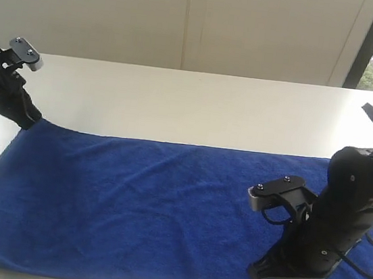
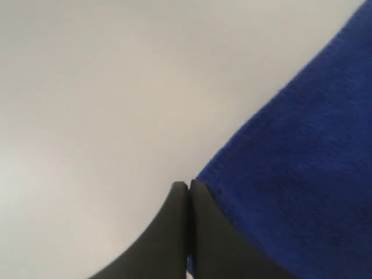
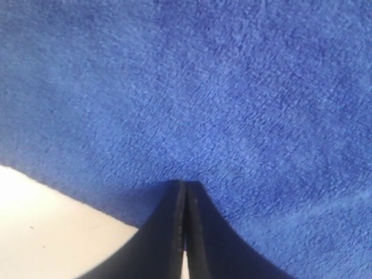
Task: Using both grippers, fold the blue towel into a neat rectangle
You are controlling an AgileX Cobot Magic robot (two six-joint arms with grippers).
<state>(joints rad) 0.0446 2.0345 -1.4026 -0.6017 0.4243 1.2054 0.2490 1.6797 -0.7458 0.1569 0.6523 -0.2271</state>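
Note white desk (image 1: 177, 104) before pale wall panels (image 1: 121, 9), blue towel (image 1: 150, 210) flat along near edge. See left gripper (image 1: 31, 119) pinched on towel's far-left corner, right gripper (image 1: 256, 274) closed, tips pressing cloth.

No legible text — none anywhere

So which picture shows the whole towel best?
The exterior view: the towel lies spread out on the table, nearly all of it in frame. The left wrist view shows only one corner by the shut left gripper; the right wrist view, just a close patch and one edge.
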